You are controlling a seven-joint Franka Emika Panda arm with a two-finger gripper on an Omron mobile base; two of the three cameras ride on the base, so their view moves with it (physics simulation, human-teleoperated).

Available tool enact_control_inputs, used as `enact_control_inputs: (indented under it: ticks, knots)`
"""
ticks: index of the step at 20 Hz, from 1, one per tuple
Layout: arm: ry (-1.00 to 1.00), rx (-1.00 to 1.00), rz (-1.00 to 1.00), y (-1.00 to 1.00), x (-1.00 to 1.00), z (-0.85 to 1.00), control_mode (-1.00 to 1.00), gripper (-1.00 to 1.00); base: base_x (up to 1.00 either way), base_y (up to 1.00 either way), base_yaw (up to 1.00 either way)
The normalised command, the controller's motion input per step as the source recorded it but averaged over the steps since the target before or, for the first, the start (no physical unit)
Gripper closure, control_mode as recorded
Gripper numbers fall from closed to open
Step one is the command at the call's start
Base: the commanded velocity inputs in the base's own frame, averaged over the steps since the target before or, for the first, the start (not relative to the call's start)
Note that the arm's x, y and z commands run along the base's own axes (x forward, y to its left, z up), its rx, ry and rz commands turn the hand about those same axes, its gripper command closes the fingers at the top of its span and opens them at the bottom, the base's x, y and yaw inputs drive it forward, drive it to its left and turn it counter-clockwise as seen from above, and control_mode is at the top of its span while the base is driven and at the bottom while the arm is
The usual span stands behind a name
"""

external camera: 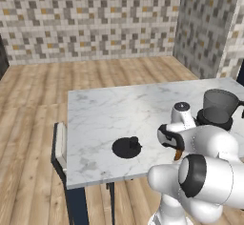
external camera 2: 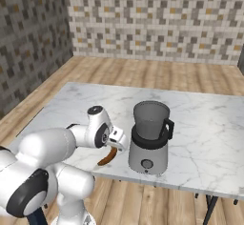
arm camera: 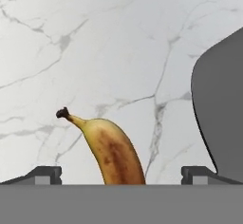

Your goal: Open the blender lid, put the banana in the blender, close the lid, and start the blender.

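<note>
Left base view: I see the blender (external camera: 218,109) with its jar uncovered, nothing visible inside; the blender lid (external camera: 127,148) lies flat on the marble table (external camera: 109,114), well apart from my gripper.

Right base view: the banana (external camera 2: 107,157) lies under the gripper (external camera 2: 116,143), beside the blender base, near the table's front edge.

Hand view: jaws wide open, gripping nothing; the banana lies between the fingertips (arm camera: 43,173).

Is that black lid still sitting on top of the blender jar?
No. The blender lid lies flat on the marble table, well apart from the blender, whose jar stands open at the top.
</note>
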Motion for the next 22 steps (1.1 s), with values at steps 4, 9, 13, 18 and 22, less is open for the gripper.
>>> enact_control_inputs:
  ticks: [4,9,13,18,22]
  knots:
    - [0.00,0.00,0.00,0.00,-0.04,-0.23,-1.00,-1.00,0.00,0.00,0.00]
    - [0.00,0.00,0.00,0.00,-0.02,-0.30,-1.00,-1.00,0.00,0.00,0.00]
    - [0.00,0.00,0.00,0.00,-0.04,-0.38,-1.00,-1.00,0.00,0.00,0.00]
    - [0.00,0.00,0.00,0.00,-0.08,-0.37,-1.00,-1.00,0.00,0.00,0.00]
    - [0.00,0.00,0.00,0.00,-0.08,-0.45,-1.00,1.00,0.00,0.00,0.00]
